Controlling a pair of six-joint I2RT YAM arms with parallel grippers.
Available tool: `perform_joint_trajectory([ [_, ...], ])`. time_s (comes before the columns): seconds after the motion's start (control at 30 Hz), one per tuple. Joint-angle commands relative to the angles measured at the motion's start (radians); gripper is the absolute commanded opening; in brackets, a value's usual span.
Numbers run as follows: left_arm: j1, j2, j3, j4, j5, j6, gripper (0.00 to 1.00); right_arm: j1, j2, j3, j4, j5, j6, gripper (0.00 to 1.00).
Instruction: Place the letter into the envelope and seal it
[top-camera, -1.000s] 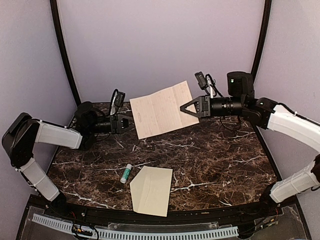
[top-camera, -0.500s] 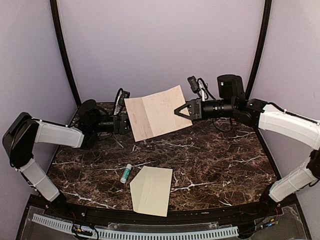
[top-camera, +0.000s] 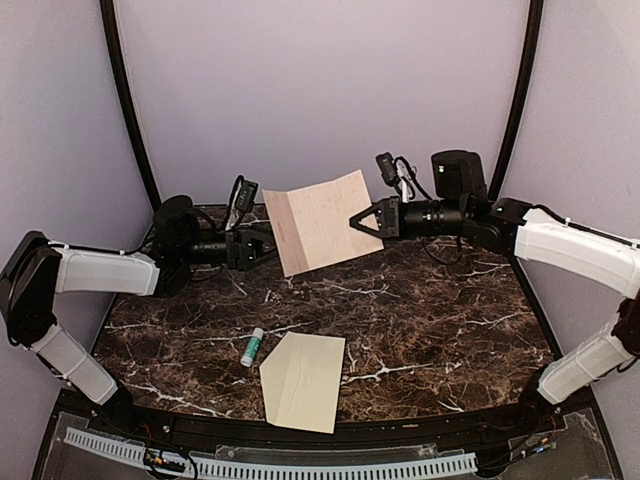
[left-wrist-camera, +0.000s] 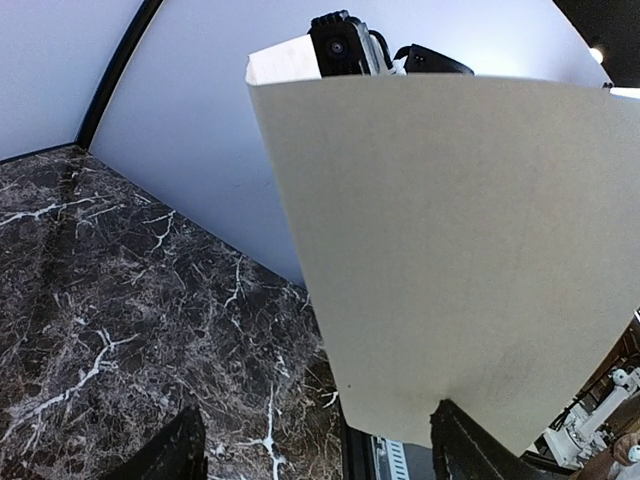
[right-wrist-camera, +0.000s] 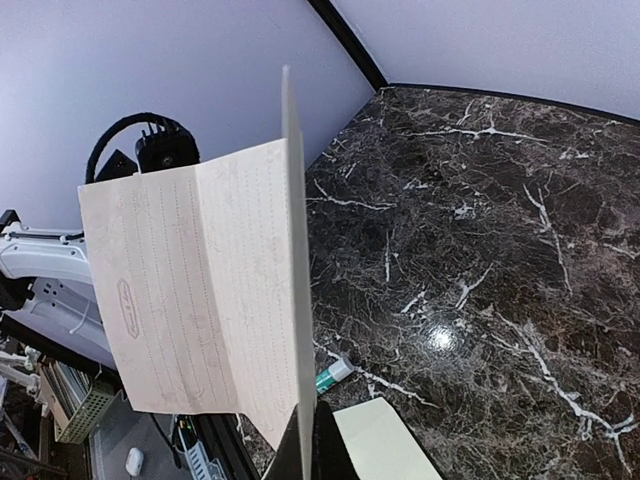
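Since a second ago our left fingers have spread wider beside the letter, now bent along one crease (a shallow V). Our right fingers stay pinched on the thin tan sheet above the veined marble tabletop. We cannot read its faint ruled lines. The cream envelope lies flat.

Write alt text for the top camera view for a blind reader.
The right gripper holds the tan letter upright, partly folded, above the back of the dark marble table, with the open left gripper beside its left edge. The cream envelope lies flat near the front edge, a glue stick to its left.
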Motion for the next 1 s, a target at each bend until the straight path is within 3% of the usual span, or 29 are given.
perform_joint_trajectory([
  [0.0, -0.016, 0.004, 0.037, -0.013, -0.004, 0.017, 0.77, 0.027, 0.025, 0.029, 0.053, -0.004, -0.004, 0.0],
  [0.33, -0.042, 0.046, 0.089, -0.017, -0.032, 0.008, 0.76, 0.048, 0.053, 0.025, 0.079, -0.005, -0.001, 0.0],
  [0.73, -0.053, 0.103, 0.116, 0.042, -0.055, -0.055, 0.37, 0.055, 0.047, -0.001, 0.111, -0.024, 0.003, 0.0],
  [0.97, -0.061, 0.125, 0.133, 0.071, -0.04, -0.089, 0.26, 0.055, 0.058, -0.012, 0.11, -0.029, -0.007, 0.0],
])
